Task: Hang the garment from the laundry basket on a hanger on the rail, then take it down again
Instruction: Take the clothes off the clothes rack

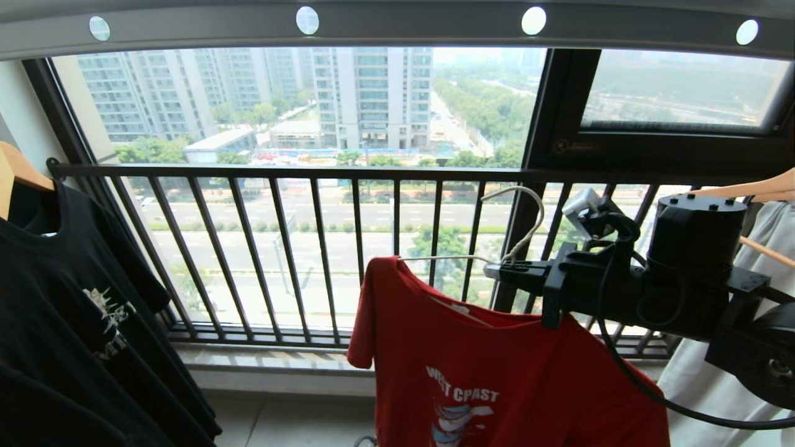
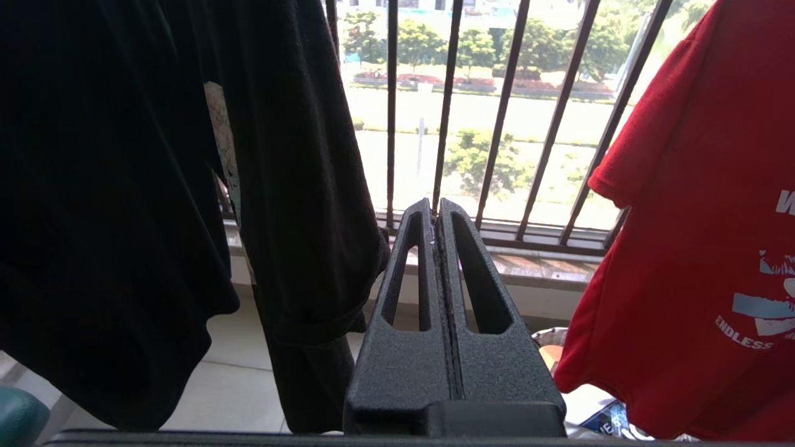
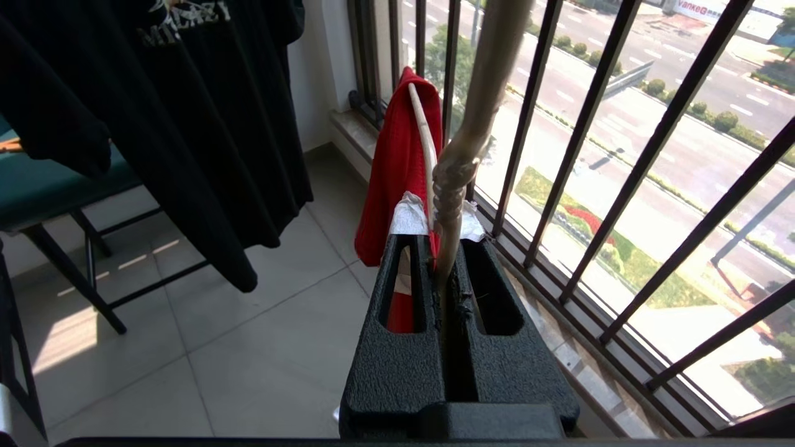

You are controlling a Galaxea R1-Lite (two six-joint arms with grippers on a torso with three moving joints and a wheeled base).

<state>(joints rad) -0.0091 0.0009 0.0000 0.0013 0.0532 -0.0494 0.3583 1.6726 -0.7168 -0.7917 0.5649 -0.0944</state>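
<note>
Below the grey rail [image 1: 397, 28] with its row of round holes, the right end effector [image 1: 497, 270] is clamped on the twisted neck of the white wire hanger [image 1: 525, 230], holding it in the air well under the rail, hook free. The red T-shirt [image 1: 497, 372] hangs on that hanger in front of the dark barred window railing [image 1: 310, 248], its white and light-blue chest print facing the room. On the robot's left a black T-shirt [image 1: 74, 323] hangs from a wooden hanger [image 1: 18, 171]; on the right a white garment [image 1: 714, 372] hangs from another wooden hanger [image 1: 751, 189], close behind the right arm. The left end effector [image 2: 438, 211] sits low between the black and red shirts, fingers pressed together and empty. Part of the basket's rim [image 2: 549, 338] shows beneath the red shirt.
</note>
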